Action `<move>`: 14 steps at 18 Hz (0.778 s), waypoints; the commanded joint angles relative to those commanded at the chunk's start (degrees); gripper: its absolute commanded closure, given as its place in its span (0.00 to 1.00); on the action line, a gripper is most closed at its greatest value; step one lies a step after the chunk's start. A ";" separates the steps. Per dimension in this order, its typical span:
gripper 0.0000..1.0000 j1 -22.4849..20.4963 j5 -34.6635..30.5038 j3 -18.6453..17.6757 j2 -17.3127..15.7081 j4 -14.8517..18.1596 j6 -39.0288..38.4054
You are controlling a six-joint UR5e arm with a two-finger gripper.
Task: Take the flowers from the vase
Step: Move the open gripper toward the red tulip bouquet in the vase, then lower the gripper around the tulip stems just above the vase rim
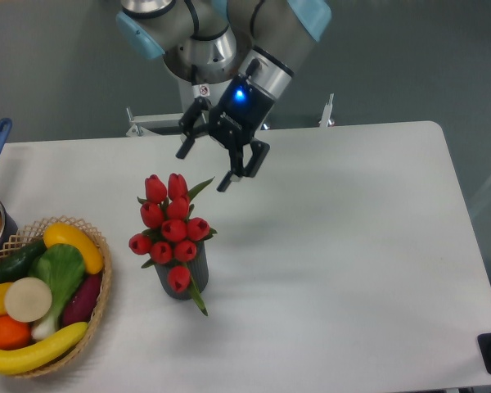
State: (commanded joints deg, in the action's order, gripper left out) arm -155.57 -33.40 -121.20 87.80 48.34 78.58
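Here, the gripper (201, 170) hangs with jaws spread, holding nothing.
Just below and left of it, the flowers (171, 228) stand in the vase (189, 283) on the table (344, 246).

No text, brand or number can be read anywhere in the camera view. The only sign-like mark is a small white sticker with a red mark (200, 90) on the robot base column (198, 61), far too small to tell what it shows or says. The gripper (203, 169) carries a glowing blue light on its body but no lettering that can be made out. The vase (182, 278), the wicker basket (98, 299) and the white table (352, 246) bear no visible labels or printing.
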 joint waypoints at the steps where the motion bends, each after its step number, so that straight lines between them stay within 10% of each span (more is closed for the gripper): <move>1: 0.00 0.00 0.00 0.09 0.35 -0.17 0.00; 14: 0.00 3.07 0.35 6.41 10.28 -0.62 -5.36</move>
State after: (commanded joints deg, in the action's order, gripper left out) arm -152.49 -33.05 -114.79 98.08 47.72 73.22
